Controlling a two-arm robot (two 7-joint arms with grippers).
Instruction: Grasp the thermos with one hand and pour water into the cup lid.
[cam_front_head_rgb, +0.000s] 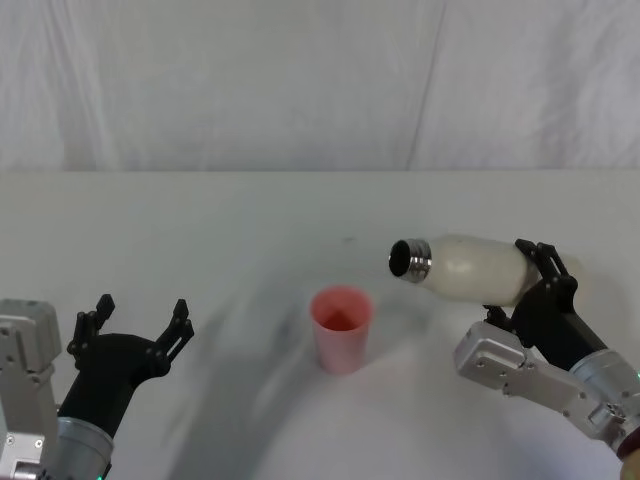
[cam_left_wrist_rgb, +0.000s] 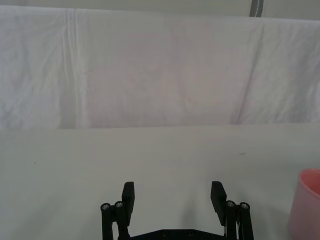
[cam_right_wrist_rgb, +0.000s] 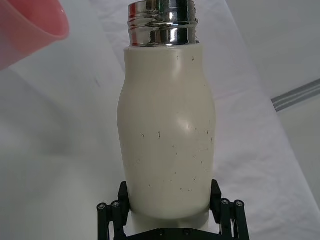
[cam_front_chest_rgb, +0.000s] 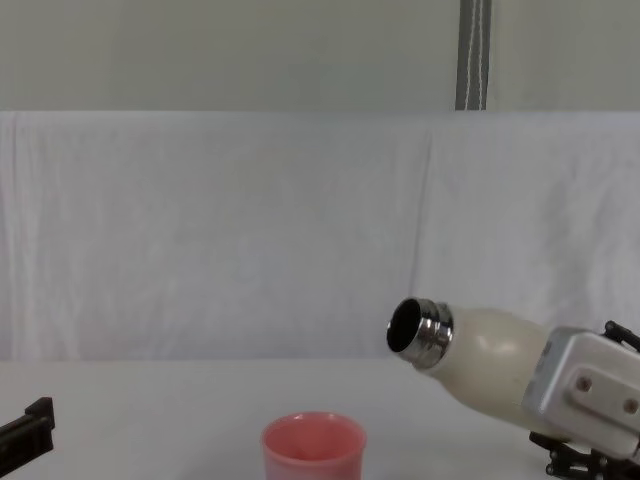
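Observation:
My right gripper (cam_front_head_rgb: 543, 273) is shut on the lower body of the cream-white thermos (cam_front_head_rgb: 468, 267) and holds it in the air, tipped nearly level. Its open steel neck (cam_front_head_rgb: 410, 259) points left, above and a little right of the cup lid (cam_front_head_rgb: 341, 328). That small pink cup stands upright on the white table. The chest view shows the thermos (cam_front_chest_rgb: 485, 360) raised above the cup lid (cam_front_chest_rgb: 313, 446), mouth up and to the right of its rim. In the right wrist view the thermos (cam_right_wrist_rgb: 167, 135) sits between the fingers (cam_right_wrist_rgb: 123, 197), cup lid (cam_right_wrist_rgb: 30, 27) beyond. My left gripper (cam_front_head_rgb: 137, 325) rests open at the near left.
A white cloth hangs as a backdrop (cam_front_head_rgb: 320, 80) behind the table. The left wrist view shows the open left gripper (cam_left_wrist_rgb: 173, 197) over the bare table, with the cup lid's side (cam_left_wrist_rgb: 305, 205) at the picture's edge.

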